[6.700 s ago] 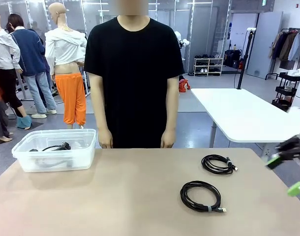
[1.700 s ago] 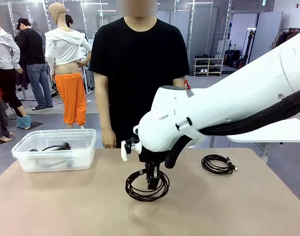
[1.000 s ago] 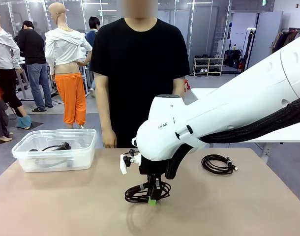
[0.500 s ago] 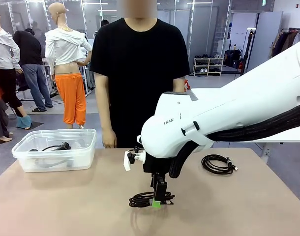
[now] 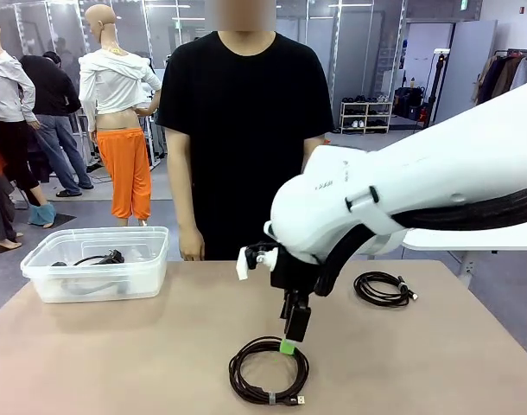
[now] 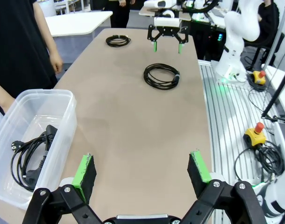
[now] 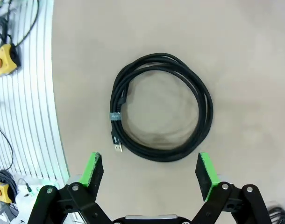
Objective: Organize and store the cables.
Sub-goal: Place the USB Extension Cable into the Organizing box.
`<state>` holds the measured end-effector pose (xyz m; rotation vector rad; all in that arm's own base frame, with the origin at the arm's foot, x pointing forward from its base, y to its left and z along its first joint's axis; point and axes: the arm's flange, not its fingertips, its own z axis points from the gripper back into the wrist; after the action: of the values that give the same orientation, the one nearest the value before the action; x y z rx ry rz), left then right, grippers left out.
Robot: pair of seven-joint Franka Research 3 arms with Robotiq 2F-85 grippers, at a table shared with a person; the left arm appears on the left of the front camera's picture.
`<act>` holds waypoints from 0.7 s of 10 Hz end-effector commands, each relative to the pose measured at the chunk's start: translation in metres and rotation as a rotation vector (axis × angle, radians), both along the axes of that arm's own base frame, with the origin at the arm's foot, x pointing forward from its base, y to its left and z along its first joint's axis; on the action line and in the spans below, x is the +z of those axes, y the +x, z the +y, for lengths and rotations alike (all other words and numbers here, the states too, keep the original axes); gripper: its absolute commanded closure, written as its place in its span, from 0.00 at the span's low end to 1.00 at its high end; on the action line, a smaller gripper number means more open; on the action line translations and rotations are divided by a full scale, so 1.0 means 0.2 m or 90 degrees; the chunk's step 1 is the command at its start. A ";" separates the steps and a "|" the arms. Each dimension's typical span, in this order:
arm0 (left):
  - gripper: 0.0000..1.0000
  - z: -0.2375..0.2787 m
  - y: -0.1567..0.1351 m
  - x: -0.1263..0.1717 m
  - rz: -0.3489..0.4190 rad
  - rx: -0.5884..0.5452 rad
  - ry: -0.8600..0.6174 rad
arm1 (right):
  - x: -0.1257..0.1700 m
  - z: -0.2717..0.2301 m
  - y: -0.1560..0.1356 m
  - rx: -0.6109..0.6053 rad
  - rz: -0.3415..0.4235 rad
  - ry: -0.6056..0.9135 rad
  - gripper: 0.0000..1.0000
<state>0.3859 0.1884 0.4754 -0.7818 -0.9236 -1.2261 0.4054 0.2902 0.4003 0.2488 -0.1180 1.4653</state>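
One coiled black cable (image 5: 269, 372) lies flat on the table's near middle. It also appears as the coil (image 7: 161, 107) and the coil (image 6: 162, 75). My right gripper (image 5: 289, 341) hangs just above its far edge, open and holding nothing; in its wrist view the right gripper (image 7: 149, 170) stands wide with the coil beyond the green pads. A second cable (image 5: 384, 288) rests at the right, seen again as the far coil (image 6: 117, 40). Another cable (image 5: 95, 258) lies in the clear bin (image 5: 151, 277). My left gripper (image 6: 142, 168) is open over bare table beside the bin (image 6: 63, 121).
A person in a black shirt stands at the far edge, one hand (image 5: 191, 251) hanging near the bin. The right arm's white body (image 5: 402, 190) spans the right half above the table. Bare tabletop (image 5: 142, 354) stretches between bin and coil.
My right gripper opened and let the coil go. The coil now lies flat on the table. The gripper has risen and shifted slightly right. The left gripper stayed open.
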 end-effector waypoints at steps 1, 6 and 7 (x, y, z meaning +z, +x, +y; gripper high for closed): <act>0.00 0.00 -0.01 0.01 -0.005 -0.006 -0.007 | 0.08 -0.18 -0.04 -0.017 -0.003 0.040 0.00; 0.00 0.00 -0.01 0.01 -0.005 -0.006 -0.007 | 0.31 -0.97 -0.21 -0.125 -0.057 0.130 0.00; 0.00 0.00 -0.01 0.01 -0.005 -0.006 -0.007 | 0.33 -1.18 -0.28 -0.168 -0.066 0.180 0.00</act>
<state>0.3858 0.1887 0.4753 -0.7816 -0.9236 -1.2253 0.3649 0.0872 0.4670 0.3134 -0.3600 1.2368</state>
